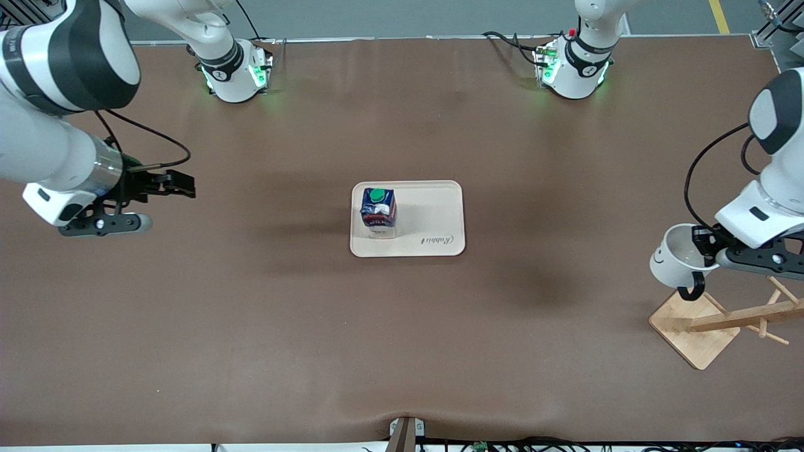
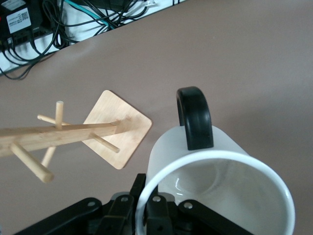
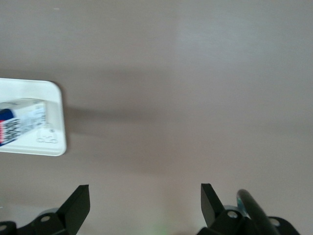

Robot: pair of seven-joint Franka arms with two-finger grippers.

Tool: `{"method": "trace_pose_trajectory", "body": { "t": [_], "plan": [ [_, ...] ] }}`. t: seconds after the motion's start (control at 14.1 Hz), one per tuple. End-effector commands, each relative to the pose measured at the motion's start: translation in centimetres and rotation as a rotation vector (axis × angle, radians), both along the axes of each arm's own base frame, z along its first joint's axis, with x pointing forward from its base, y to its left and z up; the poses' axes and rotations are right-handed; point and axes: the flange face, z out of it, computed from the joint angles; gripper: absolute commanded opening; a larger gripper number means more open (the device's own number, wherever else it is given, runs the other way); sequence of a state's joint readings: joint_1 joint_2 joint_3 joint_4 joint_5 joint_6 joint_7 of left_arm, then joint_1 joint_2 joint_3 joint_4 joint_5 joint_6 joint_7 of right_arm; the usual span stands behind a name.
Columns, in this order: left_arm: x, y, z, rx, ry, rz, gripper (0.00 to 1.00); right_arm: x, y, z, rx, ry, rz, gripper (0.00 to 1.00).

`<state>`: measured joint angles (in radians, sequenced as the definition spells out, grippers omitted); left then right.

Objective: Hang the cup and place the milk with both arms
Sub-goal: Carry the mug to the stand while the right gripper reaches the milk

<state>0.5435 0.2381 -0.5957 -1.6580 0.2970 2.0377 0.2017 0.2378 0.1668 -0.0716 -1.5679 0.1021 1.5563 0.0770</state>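
At the left arm's end of the table, cup: the white cup (image 1: 675, 257) hung in the air over the wooden rack, tipped on its side, its mouth turned up toward the arm and its black loop handle (image 1: 693, 290) pointing down at the rack's base.
Cup face: part of a black smiley showed on the side turned toward the table's middle.
Left gripper: the left gripper (image 1: 708, 246) was clamped on the cup's rim, one finger inside the mouth; in the left wrist view the rim (image 2: 215, 169) ran right across the black fingers (image 2: 156, 215).
Rack: the wooden rack (image 1: 741, 317) stood on a square wooden base (image 1: 684, 326), with short pegs sticking out from its post; the cup's handle was high above the base and touched no peg.
Milk: the dark blue milk (image 1: 378, 212) stood upright on the tray, green cap on top, toward the tray's end nearer the right arm.
Tray: the cream tray (image 1: 433, 216) lay in the middle of the table, well apart from the rack.
Right gripper: the right gripper (image 1: 182, 185) hovered with its jaws spread wide and nothing between them, over bare table toward the right arm's end; its wrist view showed both fingertips (image 3: 78, 203) apart, and the tray's corner (image 3: 51, 117) with the carton farther off.
Table: a brown cloth (image 1: 251, 314) covered it.
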Motion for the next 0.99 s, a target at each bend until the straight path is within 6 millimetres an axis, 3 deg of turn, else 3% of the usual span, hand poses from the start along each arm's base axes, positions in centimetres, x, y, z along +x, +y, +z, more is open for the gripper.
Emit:
{"method": "trace_pose_trajectory", "body": {
  "t": [0.0,0.21,0.5,0.92],
  "plan": [
    [0.0,2.3,0.4,0.003,0.026,-0.121,0.0,0.2,4.5,-0.5,0.013,-0.02,-0.077,1.0],
    [-0.3,6.0,0.0,-0.04,0.042,-0.201,0.0,-0.4,9.5,-1.3,0.009,-0.031,-0.133,1.0],
    [-0.6,7.8,-0.7,-0.051,0.066,-0.237,0.0,-1.7,16.3,-2.8,0.017,-0.041,-0.205,1.0],
    [-1.4,10.7,-0.8,-0.041,0.095,-0.276,0.0,-2.7,24.1,-6.9,0.034,-0.054,-0.322,1.0]
  ]
}}
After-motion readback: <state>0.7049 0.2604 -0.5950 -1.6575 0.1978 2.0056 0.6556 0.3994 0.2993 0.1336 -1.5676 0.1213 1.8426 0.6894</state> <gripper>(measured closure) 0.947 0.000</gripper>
